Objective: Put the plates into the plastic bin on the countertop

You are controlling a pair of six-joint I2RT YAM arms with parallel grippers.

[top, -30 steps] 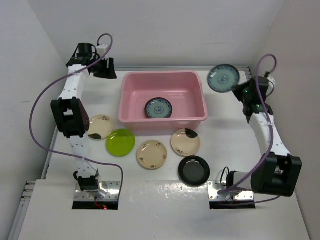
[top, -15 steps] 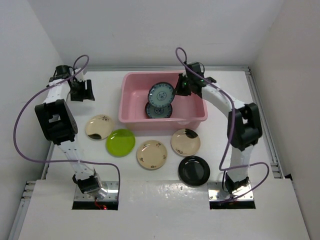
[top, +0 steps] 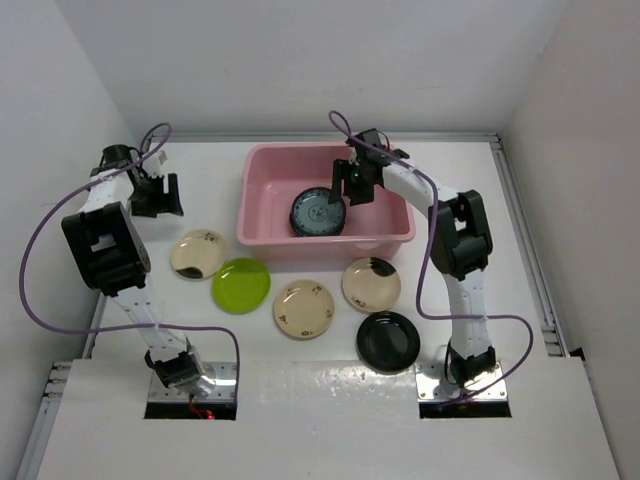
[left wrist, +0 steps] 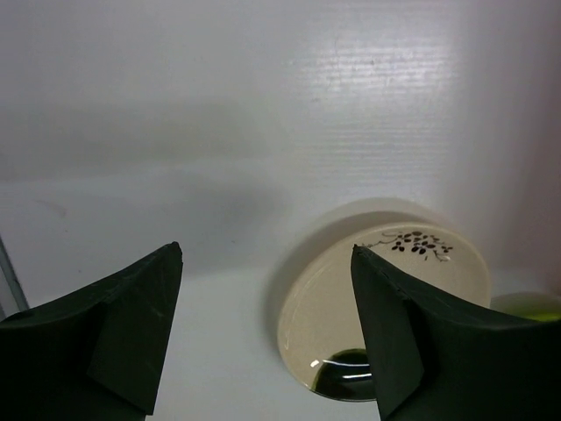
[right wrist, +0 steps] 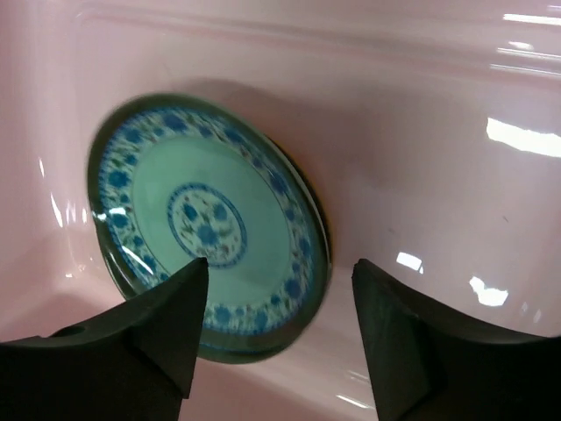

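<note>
The pink plastic bin (top: 268, 180) stands at the back middle of the white countertop (top: 510, 220). Inside it a blue-green patterned plate (top: 318, 212) (right wrist: 210, 224) lies blurred on another plate, with a dark rim showing under its right edge. My right gripper (top: 346, 190) (right wrist: 280, 263) hangs open just above that plate, holding nothing. My left gripper (top: 160, 203) (left wrist: 266, 250) is open above the countertop at the far left. Just ahead of it is a cream plate with a black patch (top: 197, 253) (left wrist: 386, 298).
In front of the bin lie a lime green plate (top: 241, 285), a cream patterned plate (top: 304, 309), a cream plate with a black patch (top: 371, 284) and a glossy black plate (top: 388, 341). White walls close in the left, back and right.
My right gripper has opened and let go of the blue-green plate, which dropped onto the plate lying in the bin. My left gripper opened wider and came slightly nearer the cream plate.
</note>
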